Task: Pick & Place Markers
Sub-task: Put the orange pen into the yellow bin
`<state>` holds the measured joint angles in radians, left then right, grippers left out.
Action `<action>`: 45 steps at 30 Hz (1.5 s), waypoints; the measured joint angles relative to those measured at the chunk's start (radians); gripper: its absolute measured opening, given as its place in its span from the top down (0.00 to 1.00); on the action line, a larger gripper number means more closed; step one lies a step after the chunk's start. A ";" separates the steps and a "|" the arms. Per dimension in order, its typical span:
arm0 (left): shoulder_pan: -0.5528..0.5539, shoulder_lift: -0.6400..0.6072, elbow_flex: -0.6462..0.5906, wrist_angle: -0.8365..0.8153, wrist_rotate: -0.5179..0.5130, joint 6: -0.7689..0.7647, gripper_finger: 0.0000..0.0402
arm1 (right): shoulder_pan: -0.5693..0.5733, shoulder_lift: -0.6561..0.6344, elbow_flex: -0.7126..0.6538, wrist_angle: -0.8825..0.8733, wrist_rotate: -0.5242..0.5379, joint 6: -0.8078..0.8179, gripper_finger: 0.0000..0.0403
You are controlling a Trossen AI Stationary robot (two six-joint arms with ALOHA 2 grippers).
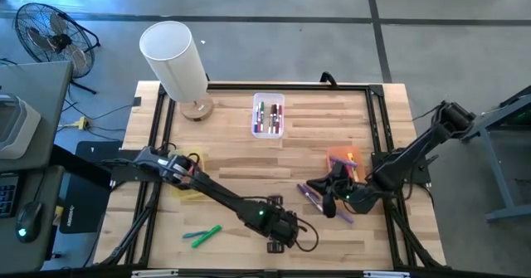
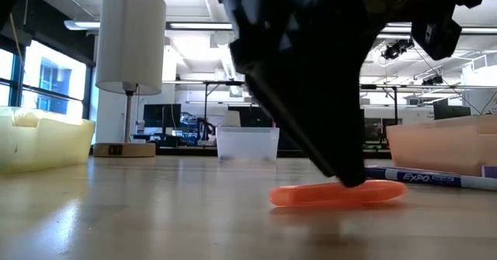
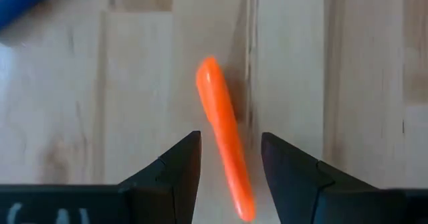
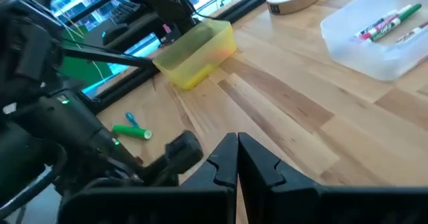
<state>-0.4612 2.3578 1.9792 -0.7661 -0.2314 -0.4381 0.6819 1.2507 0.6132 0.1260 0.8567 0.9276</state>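
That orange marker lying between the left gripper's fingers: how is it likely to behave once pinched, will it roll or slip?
The orange marker looks smooth and rounded, so it may roll if nudged sideways. It lies slanted between the open fingers of the left gripper, so closing would probably swing it straight first. Its slim, stiff-looking body suggests it is light and will not bend.

A short, smooth orange plastic marker [image 3: 225, 139] lies flat on the pale wooden table near its front edge, between the spread fingers of the left gripper [image 3: 229, 158], which do not visibly touch it. A green marker [image 1: 206, 236] and a thin blue one [image 1: 192, 233] lie flat together on the front left part of the table; several purple markers [image 1: 314, 197] lie at front right. More markers, red and green among them [image 1: 267, 116], lie side by side in a clear rectangular plastic bin [image 1: 268, 134] at the table's back centre.
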 joint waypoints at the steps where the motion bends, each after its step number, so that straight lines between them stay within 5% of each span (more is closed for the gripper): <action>1: 0.000 0.012 -0.002 0.005 0.002 -0.002 0.62 | 0.000 0.010 0.000 0.002 -0.001 0.012 1.00; 13: 0.028 0.048 0.000 -0.021 0.109 -0.012 0.64 | 0.055 0.136 -0.001 0.244 0.017 -0.052 1.00; 22: 0.096 0.050 -0.001 -0.057 0.307 -0.090 0.91 | 0.097 0.248 -0.001 0.480 0.016 -0.217 1.00; 36: 0.085 0.019 0.002 -0.143 0.229 -0.096 0.94 | 0.158 0.226 0.000 0.499 0.104 -0.309 1.00; 45: 0.046 -0.103 -0.002 -0.377 0.068 -0.100 0.94 | 0.209 0.202 0.000 0.491 0.138 -0.355 1.00</action>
<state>-0.4149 2.2545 1.9777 -1.1429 -0.1638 -0.5384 0.8905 1.4523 0.6128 0.6167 0.9945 0.5722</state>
